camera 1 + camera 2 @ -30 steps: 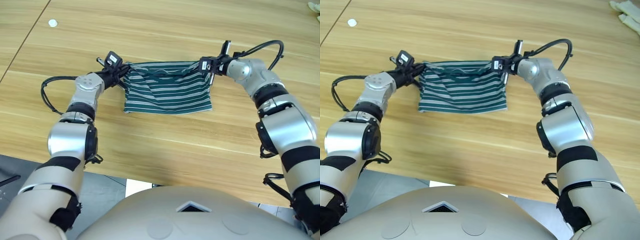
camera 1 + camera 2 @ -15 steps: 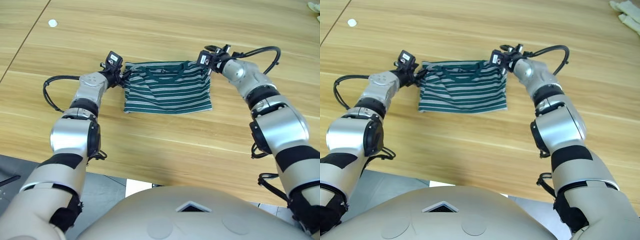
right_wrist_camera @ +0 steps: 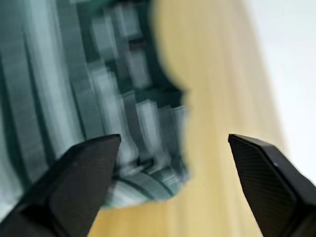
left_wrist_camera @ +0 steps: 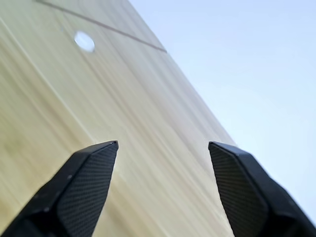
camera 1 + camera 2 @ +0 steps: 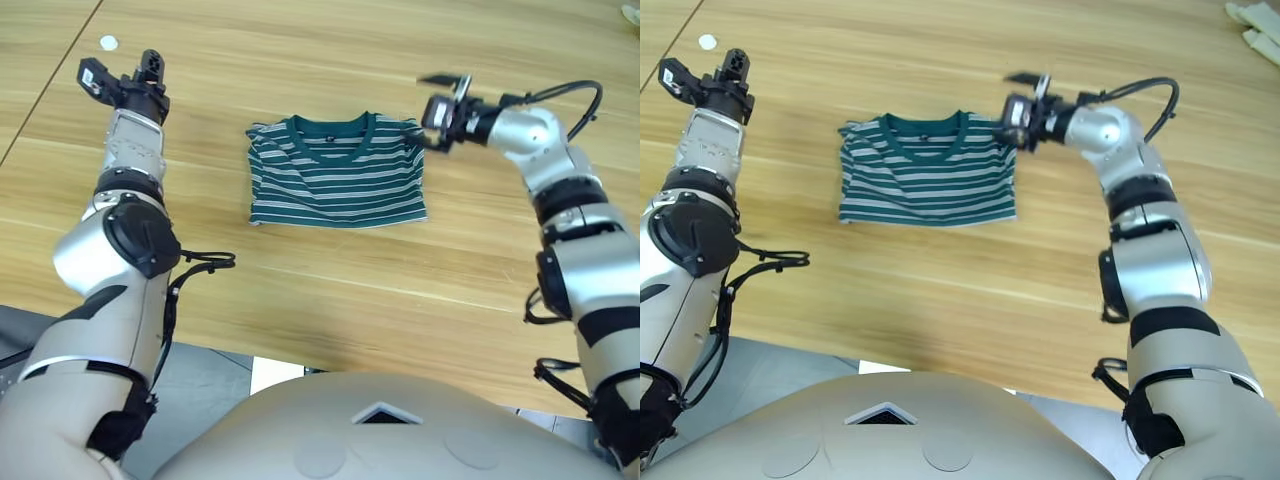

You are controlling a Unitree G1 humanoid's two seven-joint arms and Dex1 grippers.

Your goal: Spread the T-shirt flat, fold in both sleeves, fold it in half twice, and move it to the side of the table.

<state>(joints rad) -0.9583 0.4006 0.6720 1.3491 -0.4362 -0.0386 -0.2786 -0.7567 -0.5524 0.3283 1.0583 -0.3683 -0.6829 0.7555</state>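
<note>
The green and white striped T-shirt (image 5: 336, 172) lies folded into a rectangle at the middle of the wooden table (image 5: 330, 290), collar at its far edge. My left gripper (image 5: 122, 76) is open well off to the shirt's left, over bare wood, with nothing between its fingers (image 4: 84, 185). My right gripper (image 5: 432, 110) is open just beyond the shirt's far right corner and holds nothing. In the right wrist view the striped cloth (image 3: 74, 89) sits under one side of the right gripper (image 3: 173, 163).
A small white round spot (image 5: 106, 45) marks the table at the far left, near a dark seam line (image 5: 50, 75) in the wood. Pale cloth (image 5: 1252, 25) lies at the far right corner. Bare wood surrounds the shirt.
Both grippers opened and let go of the shirt's far corners. The shirt settled flat. My left arm swung far out to the left; my right gripper rose a little.
</note>
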